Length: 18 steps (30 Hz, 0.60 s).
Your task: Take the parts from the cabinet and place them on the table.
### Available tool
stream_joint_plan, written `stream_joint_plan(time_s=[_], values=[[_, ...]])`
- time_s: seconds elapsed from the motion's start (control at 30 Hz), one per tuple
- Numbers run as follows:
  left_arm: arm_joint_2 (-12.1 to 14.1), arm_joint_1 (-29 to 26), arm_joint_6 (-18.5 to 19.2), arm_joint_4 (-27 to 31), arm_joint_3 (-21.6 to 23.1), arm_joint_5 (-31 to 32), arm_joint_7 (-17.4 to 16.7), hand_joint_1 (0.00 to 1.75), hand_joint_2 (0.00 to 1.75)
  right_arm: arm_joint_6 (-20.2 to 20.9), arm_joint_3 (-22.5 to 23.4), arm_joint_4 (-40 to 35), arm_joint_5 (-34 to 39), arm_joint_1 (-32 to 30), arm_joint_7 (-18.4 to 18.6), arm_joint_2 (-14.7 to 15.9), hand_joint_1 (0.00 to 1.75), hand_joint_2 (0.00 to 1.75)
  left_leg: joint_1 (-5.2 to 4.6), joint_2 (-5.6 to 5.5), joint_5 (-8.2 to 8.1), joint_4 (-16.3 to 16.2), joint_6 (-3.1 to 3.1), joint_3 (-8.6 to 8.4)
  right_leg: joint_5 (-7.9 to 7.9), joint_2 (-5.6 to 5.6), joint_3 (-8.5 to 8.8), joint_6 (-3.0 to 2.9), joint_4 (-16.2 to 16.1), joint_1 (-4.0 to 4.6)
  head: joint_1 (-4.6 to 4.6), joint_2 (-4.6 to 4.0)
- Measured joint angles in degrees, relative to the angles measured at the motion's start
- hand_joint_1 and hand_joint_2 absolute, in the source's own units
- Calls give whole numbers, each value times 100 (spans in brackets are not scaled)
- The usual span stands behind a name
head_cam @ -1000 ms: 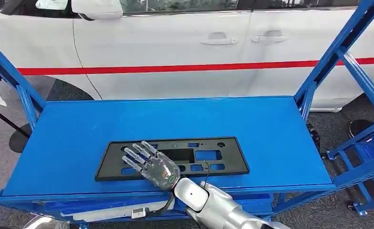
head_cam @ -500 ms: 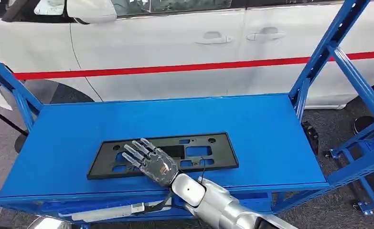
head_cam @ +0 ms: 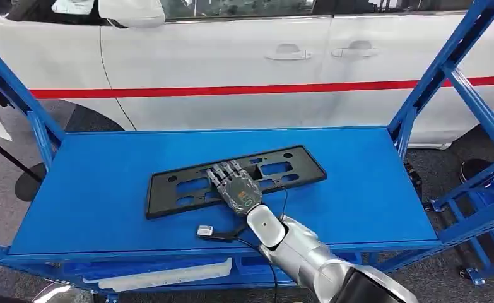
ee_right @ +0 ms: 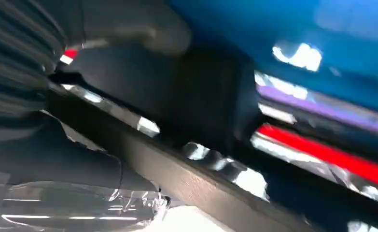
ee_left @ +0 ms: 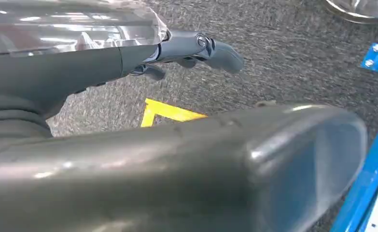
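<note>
One black licence-plate frame (head_cam: 235, 178) is held tilted just above the blue worktop (head_cam: 105, 189), near its middle. It looks like thin, stiff plastic, light and fairly slick, with cutouts and a narrow rim that a finger could hook; the long edges seem the surest place to take hold. The right robot hand (head_cam: 234, 184) grips its near edge, fingers laid over it. The left robot hand (ee_left: 196, 48) hangs above grey carpet, fingers loose, holding nothing. Behind stands a white car (head_cam: 231, 63).

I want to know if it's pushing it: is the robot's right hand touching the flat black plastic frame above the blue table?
Touching. In the head view the right hand holds the flat black plastic frame, fingers closed on its middle.
</note>
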<state>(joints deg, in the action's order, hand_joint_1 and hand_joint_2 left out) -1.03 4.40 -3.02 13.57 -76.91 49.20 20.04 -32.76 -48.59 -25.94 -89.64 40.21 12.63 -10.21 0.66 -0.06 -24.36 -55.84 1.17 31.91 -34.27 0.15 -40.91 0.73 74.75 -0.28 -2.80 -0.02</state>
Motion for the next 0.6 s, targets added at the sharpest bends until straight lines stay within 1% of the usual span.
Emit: stream_joint_plan(time_s=[0.03,0.07,0.1,0.13,0.17,0.2,0.23,0.27,0.3,0.33,0.37,0.4,0.43,0.47,0.5,0.53,0.57,0.6], values=[[0,-6,4,0,0,0,0,0,0,13,46,35,0,1,0,11,173,175,-4,1,0,-10,-1,6,54,0,-45,-1,76,0,0,0],[0,-3,7,0,0,0,0,0,0,22,101,65,-2,1,-2,20,173,175,-9,1,-1,-18,-2,6,222,-1,56,-13,-123,0,0,0],[0,3,7,0,0,0,2,0,0,31,135,87,-2,3,-2,26,175,175,-13,-3,-5,-28,-9,3,463,-1,270,-37,-533,3,0,0],[0,6,11,0,0,2,2,0,0,42,168,103,-2,13,0,28,173,175,-22,-7,-10,-42,-17,1,730,-1,561,-78,-1116,11,0,0],[0,8,24,-2,0,2,4,0,0,48,203,120,-2,34,9,30,175,175,-24,-8,-18,-60,-30,6,885,-3,833,-140,-1653,30,0,0],[-2,9,28,-2,0,2,7,0,0,50,229,135,-2,51,33,30,173,175,-60,-7,-33,-79,-66,25,830,-16,852,-144,-1728,61,0,0],[8,9,28,-2,0,2,11,0,0,59,245,146,-2,56,53,30,175,175,-52,-8,-26,-79,-101,34,855,-11,837,-150,-1749,52,0,0],[13,11,28,-2,0,2,18,0,0,72,251,157,-2,55,52,33,171,175,-48,-7,-21,-74,-130,34,856,0,831,-160,-1750,65,0,0],[11,11,31,-2,0,0,26,0,0,72,262,168,0,57,66,37,169,175,-32,-6,-6,-50,-163,26,860,4,830,-190,-1749,76,0,0],[11,14,33,0,0,-2,35,0,0,72,273,175,-2,71,68,37,173,175,-49,-7,-12,-49,-200,19,894,3,845,-234,-1807,42,0,0],[13,13,33,-2,0,-2,42,0,0,72,273,177,-4,74,66,35,173,175,-23,-7,-74,-129,-231,49,924,-17,873,-252,-1839,10,0,0],[11,16,35,-2,0,-11,54,0,0,72,273,183,-9,77,66,35,175,175,-21,-6,-270,-386,-260,159,928,-19,871,-282,-1847,2,-2,0],[15,16,35,-2,0,-15,61,0,0,72,273,192,-9,76,59,35,175,175,-1,-6,-501,-805,-289,353,927,-21,864,-288,-1846,3,0,0],[24,12,35,-2,0,-17,74,0,0,70,275,201,-9,75,44,35,175,175,11,-5,-737,-1328,-316,592,927,-22,855,-289,-1843,7,0,0],[24,4,35,-2,0,-17,92,0,0,63,275,212,-9,74,31,35,175,175,14,-5,-883,-1753,-337,791,926,-22,850,-289,-1841,7,0,0],[24,-2,35,-2,0,-17,105,0,0,52,277,221,-9,73,20,35,175,175,18,-4,-884,-1961,-351,896,926,-21,853,-288,-1839,7,-2,0],[24,-2,35,-2,0,-17,107,0,0,46,275,225,-9,74,11,35,175,175,26,-4,-738,-1814,-354,836,923,-18,863,-284,-1839,6,0,0],[24,3,35,-2,0,-17,112,0,0,44,277,229,-9,76,11,35,171,175,33,-3,-486,-1407,-350,636,915,-14,875,-274,-1834,6,0,0]])
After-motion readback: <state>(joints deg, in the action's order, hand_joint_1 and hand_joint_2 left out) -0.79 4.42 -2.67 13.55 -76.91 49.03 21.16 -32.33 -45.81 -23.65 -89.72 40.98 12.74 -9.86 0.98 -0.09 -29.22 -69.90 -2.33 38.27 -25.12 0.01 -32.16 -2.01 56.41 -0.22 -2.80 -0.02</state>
